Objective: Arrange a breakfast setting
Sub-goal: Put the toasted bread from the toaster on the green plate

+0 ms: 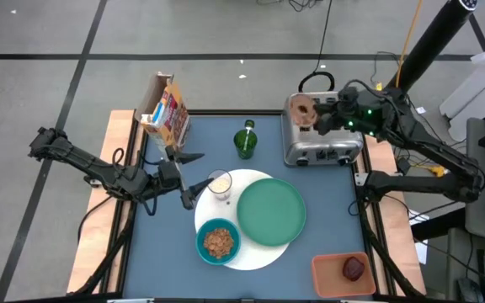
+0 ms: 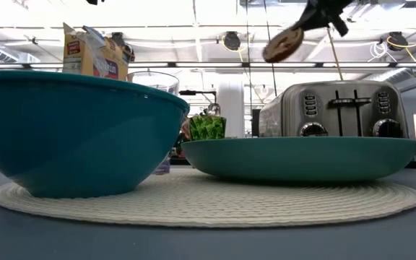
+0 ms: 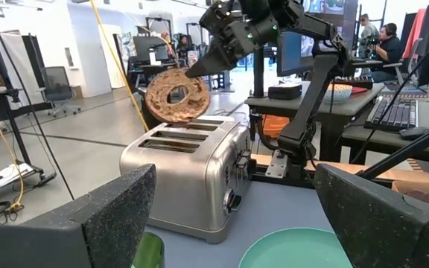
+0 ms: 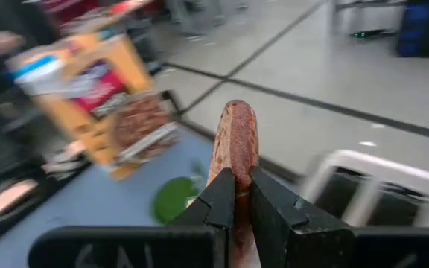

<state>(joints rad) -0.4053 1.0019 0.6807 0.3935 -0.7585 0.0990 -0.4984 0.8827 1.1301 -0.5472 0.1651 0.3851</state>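
Above the toaster (image 1: 320, 135), right pincer (image 1: 320, 116) gripping bagel (image 1: 303, 109), left pincer (image 1: 194, 177) open.

**Two dark jointed arms with black textured fingers**

Both arms are matte black, built of slim tubular links joined by bulkier rounded joint housings. The left arm (image 1: 82, 162) shows black cables looping along its links near the wrist. The right arm (image 1: 419, 143) has a small green light glowing on its wrist housing, and a thick black column rises behind it at the far right. The left gripper (image 3: 229, 216) has broad, wedge-shaped fingers (image 3: 103, 216) faced with a coarse, speckled black padding. The right gripper (image 4: 235, 197) has narrower, smooth black fingers (image 4: 218, 197) with angular, tapered tips on a flat black crossbar bearing faint embossed characters.
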